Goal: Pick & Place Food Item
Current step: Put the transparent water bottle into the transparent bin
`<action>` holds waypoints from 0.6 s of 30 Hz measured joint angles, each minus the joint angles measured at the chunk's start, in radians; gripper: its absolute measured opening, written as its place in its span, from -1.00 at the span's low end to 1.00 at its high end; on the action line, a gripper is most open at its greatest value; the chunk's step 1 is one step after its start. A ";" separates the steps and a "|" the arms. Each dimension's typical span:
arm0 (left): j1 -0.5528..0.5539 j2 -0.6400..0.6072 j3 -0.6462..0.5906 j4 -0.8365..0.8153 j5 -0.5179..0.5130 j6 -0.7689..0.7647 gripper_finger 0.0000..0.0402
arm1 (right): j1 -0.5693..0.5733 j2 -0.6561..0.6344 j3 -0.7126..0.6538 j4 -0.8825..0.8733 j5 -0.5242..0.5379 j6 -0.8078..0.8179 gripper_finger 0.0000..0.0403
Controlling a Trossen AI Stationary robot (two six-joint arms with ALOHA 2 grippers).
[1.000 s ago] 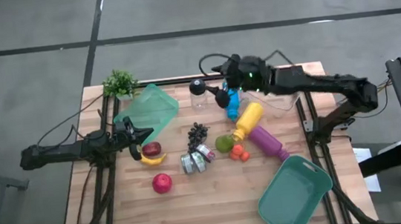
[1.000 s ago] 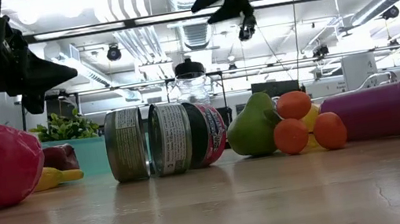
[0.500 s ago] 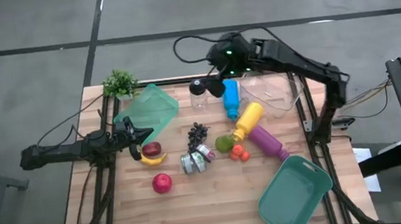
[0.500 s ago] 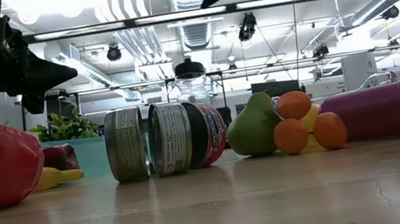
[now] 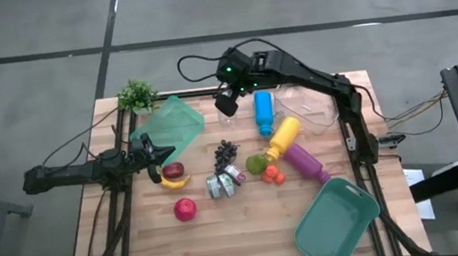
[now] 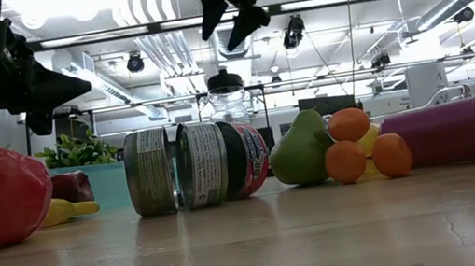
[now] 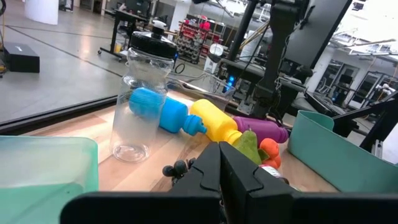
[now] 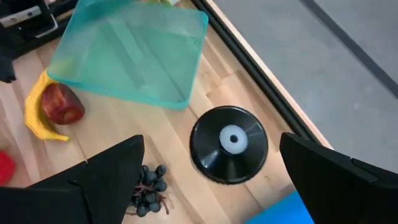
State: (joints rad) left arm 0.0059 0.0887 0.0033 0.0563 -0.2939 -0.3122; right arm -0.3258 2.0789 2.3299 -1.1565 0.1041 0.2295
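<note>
- Far left, the left arm was parked low over the table's left side, its left gripper (image 5: 160,156) pinched together with nothing in it, hanging just above the apple (image 5: 173,170) and banana (image 5: 175,182).
- Behind it sat a little plant (image 5: 137,94) at the back corner, with a teal open bin sitting right next to it.
- A red pepper-looking thing (image 5: 185,208) sat nearer the front edge, well apart from the rest.
- Toward the middle were the grapes (image 5: 226,152), with a couple of cans (image 5: 218,185) on their sides just in front of them.
- The right gripper (image 5: 227,102) was up at the back, fingers spread wide and holding nothing, hovering over the jar (image 7: 145,99). In the right wrist view the jar's black cap (image 8: 229,144) sat right between the two fingers (image 8: 99,183), below them, not touching as far as I could tell.
- Right of the jar were a blue bottle (image 5: 263,112) and a yellow bottle (image 5: 284,137), both lying down, then a purple bottle (image 5: 305,162) angled toward the front.
- A green pear (image 5: 256,163) and some small oranges (image 5: 272,174) were tucked against the yellow and purple bottles.
- Front right, a teal bin (image 5: 337,223) sat tilted at the table (image 5: 240,237) corner.
</note>
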 joint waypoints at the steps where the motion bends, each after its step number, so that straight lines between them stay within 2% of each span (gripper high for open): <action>1: 0.000 0.000 0.000 0.000 0.000 0.000 -0.99 | 0.000 0.002 -0.002 0.000 0.000 0.000 0.85; 18: 0.000 0.000 0.000 0.000 0.000 0.000 -0.99 | 0.001 -0.007 -0.026 0.034 -0.009 0.011 0.90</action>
State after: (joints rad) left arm 0.0063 0.0891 0.0035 0.0563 -0.2939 -0.3122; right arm -0.3252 2.0716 2.3035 -1.1225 0.0952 0.2400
